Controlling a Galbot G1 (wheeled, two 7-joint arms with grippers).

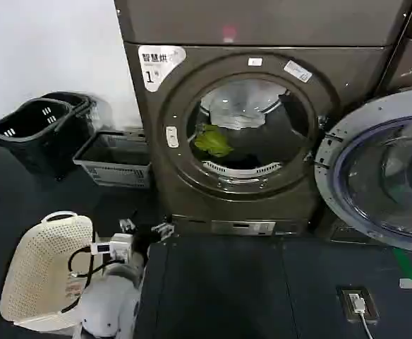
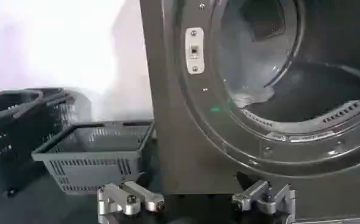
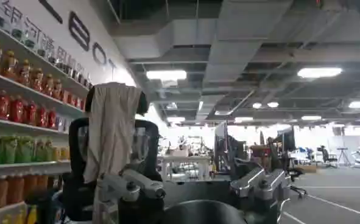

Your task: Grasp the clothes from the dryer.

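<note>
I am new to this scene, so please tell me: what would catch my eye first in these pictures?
The dryer stands in the middle with its glass door swung open to the right. A yellow-green cloth lies at the drum's front, pale cloth behind it. The left end effector, fingers open, waits low at the dryer's lower left beside a white basket.

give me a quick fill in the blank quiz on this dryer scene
1. The dryer door is swung ____.
2. The yellow-green cloth lies ____ the drum.
3. The left gripper, fingers spread, is low in front of the dryer and holds ____.
4. The white basket sits on the robot's ____ side.

Missing words: open; inside; nothing; left
</note>
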